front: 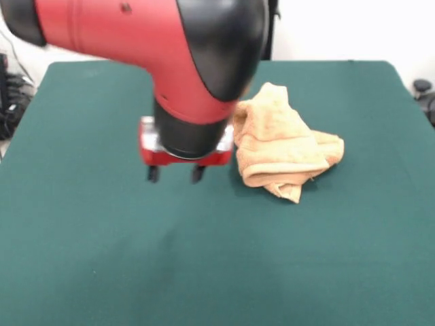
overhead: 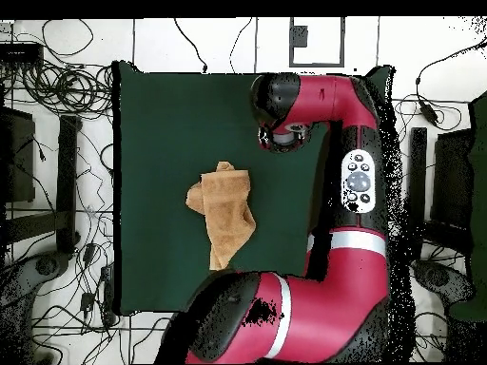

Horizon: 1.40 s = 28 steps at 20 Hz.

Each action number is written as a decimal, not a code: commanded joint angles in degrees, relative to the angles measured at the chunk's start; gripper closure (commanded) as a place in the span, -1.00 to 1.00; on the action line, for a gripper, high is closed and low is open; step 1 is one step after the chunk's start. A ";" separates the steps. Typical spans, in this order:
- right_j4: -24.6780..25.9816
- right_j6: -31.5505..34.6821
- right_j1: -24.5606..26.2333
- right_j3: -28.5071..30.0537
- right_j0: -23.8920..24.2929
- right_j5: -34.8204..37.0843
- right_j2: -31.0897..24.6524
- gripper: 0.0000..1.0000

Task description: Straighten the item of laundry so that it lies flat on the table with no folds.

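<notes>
The item of laundry, a tan-orange towel [front: 285,146], lies crumpled in a folded heap right of the middle of the dark green table [front: 102,258]. From above, the towel [overhead: 225,211] is a bunched strip with a lump at one end, on the table [overhead: 162,143]. My gripper [front: 175,174] hangs just left of the towel, over the bare table. Its two dark fingertips [front: 153,174] stand apart and hold nothing, and none of them touches the towel. In the overhead view the arm's wrist [overhead: 281,133] hides the gripper.
The red and black arm [overhead: 357,190] runs along one side of the table in the overhead view. Tangled cables [overhead: 57,86] and dark equipment [overhead: 19,157] lie on the floor around the table. A black object [front: 425,95] sits past the table's right edge.
</notes>
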<state>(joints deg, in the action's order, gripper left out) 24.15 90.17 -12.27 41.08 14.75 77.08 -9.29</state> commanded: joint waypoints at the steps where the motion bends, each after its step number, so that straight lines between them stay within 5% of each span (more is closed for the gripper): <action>1: 5.85 -14.88 -1.43 -2.70 1.64 -7.64 -2.00 -1.00; 13: -6.34 -6.10 10.64 -4.80 2.99 2.11 -10.91 -1.00; 28: -12.01 -5.01 17.09 -12.77 2.66 18.77 -12.21 -1.00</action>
<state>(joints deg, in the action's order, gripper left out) 15.12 90.15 2.35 28.12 19.80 86.17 -14.25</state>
